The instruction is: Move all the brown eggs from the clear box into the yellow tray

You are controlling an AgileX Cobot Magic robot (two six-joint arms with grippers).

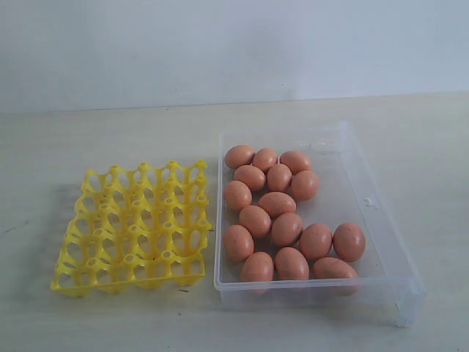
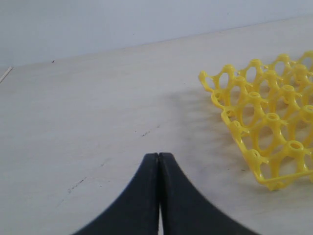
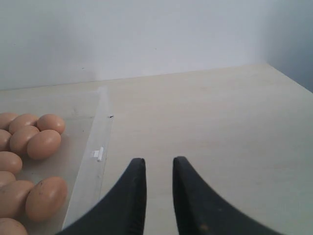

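Sitting loose in the clear box (image 1: 370, 203): all brown eggs (image 1: 286, 229). Yellow tray (image 1: 133, 229) just beside it. Left gripper (image 2: 158, 156) pinched together, holding nothing. Right gripper (image 3: 159, 164) narrow gap, empty, near box.

On the right of the frame, the brown eggs (image 1: 286, 229) are orange-brown with faint darker speckles. The clear box (image 1: 344, 194) is colourless and see-through. At left, the yellow tray (image 1: 133, 258) is plain bright yellow. The table (image 1: 110, 323) is pale beige with small dark scuffs. The left gripper (image 2: 159, 156) and right gripper (image 3: 159, 164) are plain black.
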